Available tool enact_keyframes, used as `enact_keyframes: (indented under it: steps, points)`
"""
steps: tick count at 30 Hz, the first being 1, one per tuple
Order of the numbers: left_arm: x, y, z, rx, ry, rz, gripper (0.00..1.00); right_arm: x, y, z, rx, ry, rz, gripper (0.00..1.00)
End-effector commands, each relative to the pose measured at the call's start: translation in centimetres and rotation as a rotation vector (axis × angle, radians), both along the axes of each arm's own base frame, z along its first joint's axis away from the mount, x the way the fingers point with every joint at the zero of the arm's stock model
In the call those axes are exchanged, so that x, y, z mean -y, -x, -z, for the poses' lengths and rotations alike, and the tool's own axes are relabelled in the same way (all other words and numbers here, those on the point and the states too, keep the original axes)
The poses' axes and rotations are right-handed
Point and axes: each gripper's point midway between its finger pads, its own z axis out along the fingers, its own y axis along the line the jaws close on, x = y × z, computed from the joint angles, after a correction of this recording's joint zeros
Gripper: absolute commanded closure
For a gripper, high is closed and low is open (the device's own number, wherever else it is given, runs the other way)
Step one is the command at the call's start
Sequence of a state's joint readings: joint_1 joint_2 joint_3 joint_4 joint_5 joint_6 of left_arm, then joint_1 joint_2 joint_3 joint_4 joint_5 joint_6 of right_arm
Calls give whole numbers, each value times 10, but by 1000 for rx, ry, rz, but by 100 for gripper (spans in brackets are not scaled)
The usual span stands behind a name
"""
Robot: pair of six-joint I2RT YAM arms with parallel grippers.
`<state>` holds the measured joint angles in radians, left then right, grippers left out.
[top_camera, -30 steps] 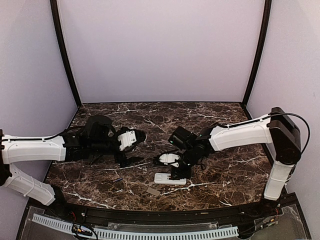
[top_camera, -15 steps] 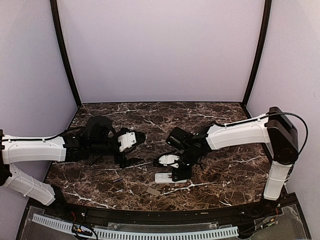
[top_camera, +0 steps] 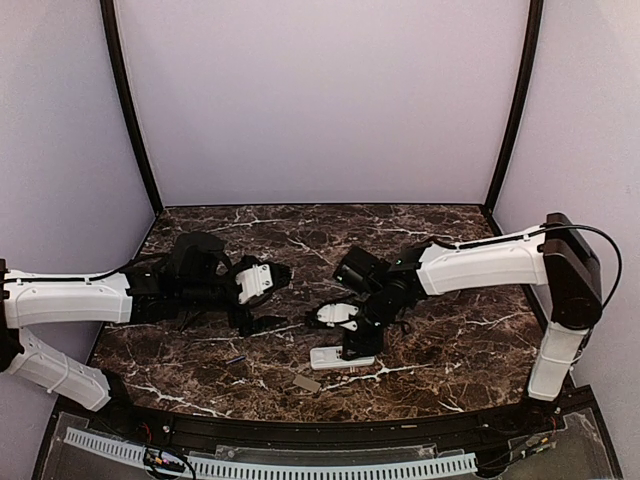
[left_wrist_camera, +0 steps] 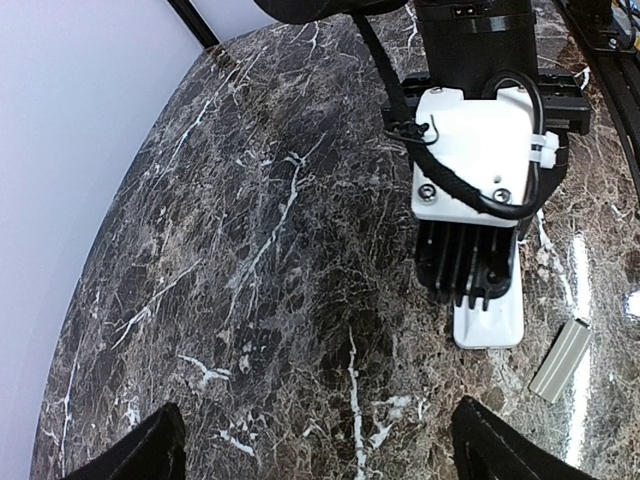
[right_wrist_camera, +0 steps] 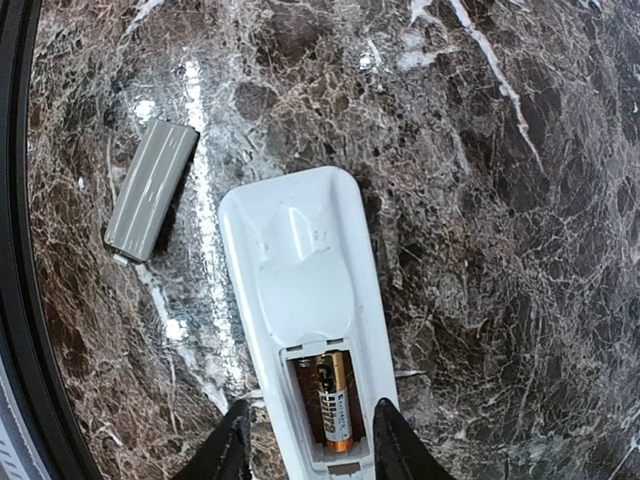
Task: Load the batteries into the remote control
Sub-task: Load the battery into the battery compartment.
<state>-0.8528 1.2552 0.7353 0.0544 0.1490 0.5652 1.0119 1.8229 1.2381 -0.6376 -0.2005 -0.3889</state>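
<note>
White, slim plastic remote control (right_wrist_camera: 300,270) lies back-up on the dark marble worktop (right_wrist_camera: 500,200), so its bay faces the right tool (right_wrist_camera: 308,445). That tool's jaws stand partly apart and empty, astride a gold-and-black battery (right_wrist_camera: 334,400) seated inside (the neighbouring slot looks bare). Left tool (left_wrist_camera: 315,450) hangs wide open, holding nothing.

The white remote control (right_wrist_camera: 300,290) lies flat, back up, just beside the grey cover (right_wrist_camera: 150,190), its recessed bay uncovered. One gold-and-black battery (right_wrist_camera: 335,400) sits lengthwise in one side of that bay. A second battery (top_camera: 235,359), slim and dark, lies loose, left of the cover and well apart from it.
</note>
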Motion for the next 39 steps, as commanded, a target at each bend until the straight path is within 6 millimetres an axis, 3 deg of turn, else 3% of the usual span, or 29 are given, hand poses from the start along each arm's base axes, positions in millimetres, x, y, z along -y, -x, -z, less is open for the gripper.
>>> enact_keyframes:
  steps: [1, 13, 24, 31, 39]
  points:
    - [-6, 4, 8, -13, -24, 5, 8, 3, -15, -8, 24, -16, 14, 59]
    - [-9, 4, 11, -8, -36, 0, 9, -2, -27, 10, -31, -36, 11, 65]
    - [-9, 4, 13, -5, -43, 3, 8, 4, -22, 28, -65, 3, 1, 70]
    - [-9, 4, 13, 1, -45, 5, 8, 5, -25, 27, -44, 4, 3, 80]
    - [-10, 3, 15, -2, -50, 1, 8, 4, -26, 19, -35, -2, 10, 76]
